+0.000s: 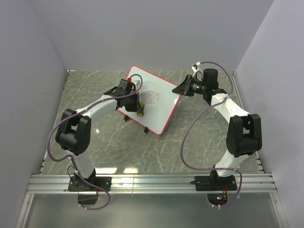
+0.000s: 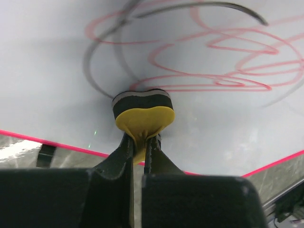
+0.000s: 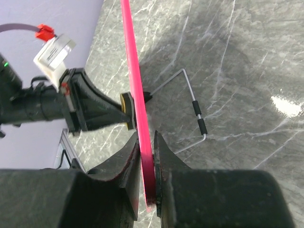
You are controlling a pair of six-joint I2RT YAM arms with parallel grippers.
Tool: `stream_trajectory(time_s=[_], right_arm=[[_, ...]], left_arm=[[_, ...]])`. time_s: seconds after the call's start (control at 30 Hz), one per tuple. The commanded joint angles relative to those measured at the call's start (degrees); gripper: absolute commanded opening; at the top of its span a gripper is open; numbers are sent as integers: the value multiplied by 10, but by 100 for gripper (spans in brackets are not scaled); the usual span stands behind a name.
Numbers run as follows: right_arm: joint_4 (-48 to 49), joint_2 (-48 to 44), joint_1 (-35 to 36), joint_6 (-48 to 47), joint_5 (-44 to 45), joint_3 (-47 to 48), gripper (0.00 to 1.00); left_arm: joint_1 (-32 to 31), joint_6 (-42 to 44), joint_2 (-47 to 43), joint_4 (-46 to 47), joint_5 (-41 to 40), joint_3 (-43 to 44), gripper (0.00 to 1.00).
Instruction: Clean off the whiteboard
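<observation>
Fingers of the right gripper (image 3: 147, 142) pinch the whiteboard (image 1: 159, 111) rim; left gripper (image 2: 141, 142) clamps the eraser (image 2: 142, 111), seemingly against the board.

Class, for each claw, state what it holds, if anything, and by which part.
Left claw pinches the yellow eraser by its yellow back tab; right claw clamps the whiteboard on its pink frame edge.

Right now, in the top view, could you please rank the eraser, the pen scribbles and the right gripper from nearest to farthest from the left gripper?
1. The eraser: pinched in the left gripper, against the whiteboard.
2. The pen scribbles: mid-board, just to the right.
3. The right gripper: clamped on the board's right edge.
</observation>
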Motion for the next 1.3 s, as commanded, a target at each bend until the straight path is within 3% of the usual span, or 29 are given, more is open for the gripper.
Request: stream_trajectory(time_s=[0.0,0.2,0.37,0.5,0.73,0.87,1.27], right_arm=[[-90,29,21,-33,63,-2,0],[-88,34,26,-31,66,-2,0],[-87,31,29,-29,70,-3,0],[-90,29,28,-29,73,0,0],[-84,32,28,-24,74,2,0],[-84,36,28,-24,71,3,0],[-87,43,30,-27,69,10,0]], left_arm=[[-80,25,40,26,-2,28,0],[-120,21,59,10,54,89,0],[-116,25,84,-29,21,148,0],[-71,24,94,-37,6,133,0],[49,-14,84,-32,-66,19,0],[89,-24,81,-37,-98,22,0],[30,-4,67,-53,-25,137,0]])
